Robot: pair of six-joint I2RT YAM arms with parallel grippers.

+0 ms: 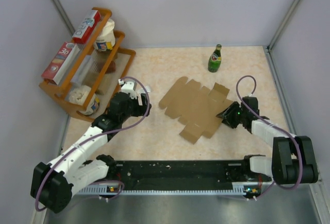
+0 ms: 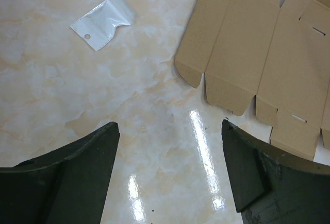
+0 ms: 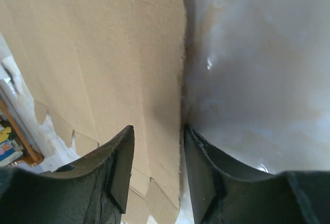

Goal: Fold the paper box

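The paper box (image 1: 193,108) lies flat and unfolded in the middle of the table, plain brown with flaps and slots. It also shows in the left wrist view (image 2: 247,44) and the right wrist view (image 3: 103,54). My left gripper (image 1: 138,103) hangs over bare table just left of the box, jaws wide open and empty (image 2: 170,128). My right gripper (image 1: 225,115) is at the box's right edge. Its jaws (image 3: 159,131) stand partly open, one on each side of the cardboard edge, with a gap still showing.
A green bottle (image 1: 215,59) stands at the back right. A wooden rack (image 1: 85,64) with red-and-white cartons and jars stands at the left. A small clear plastic bag (image 2: 102,22) lies on the table near my left gripper. Walls close in both sides.
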